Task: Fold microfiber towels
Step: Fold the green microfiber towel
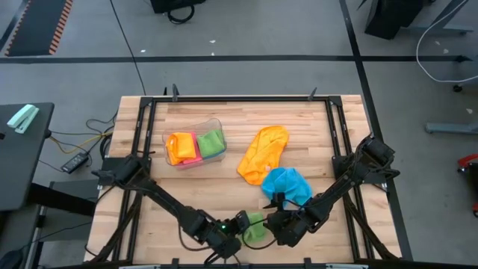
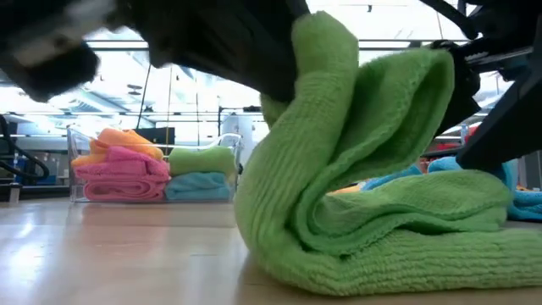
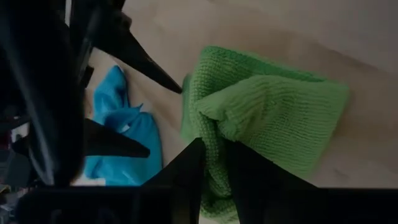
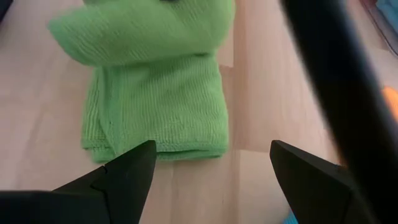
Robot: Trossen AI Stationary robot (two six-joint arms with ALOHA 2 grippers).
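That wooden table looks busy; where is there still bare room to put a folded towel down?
Bare wood lies along the table's far edge, right of the orange towel, and right of the clear tub. The near middle is crowded: both grippers meet at the green towel, beside the blue one.

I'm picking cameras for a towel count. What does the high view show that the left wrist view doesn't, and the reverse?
Only the high view shows the clear plastic tub holding folded cloths and the loose orange microfiber towel. Only the left wrist view shows the left pincer clamped on a raised fold. Both show the green microfiber towel being folded and the crumpled sky-blue microfiber towel nearby.
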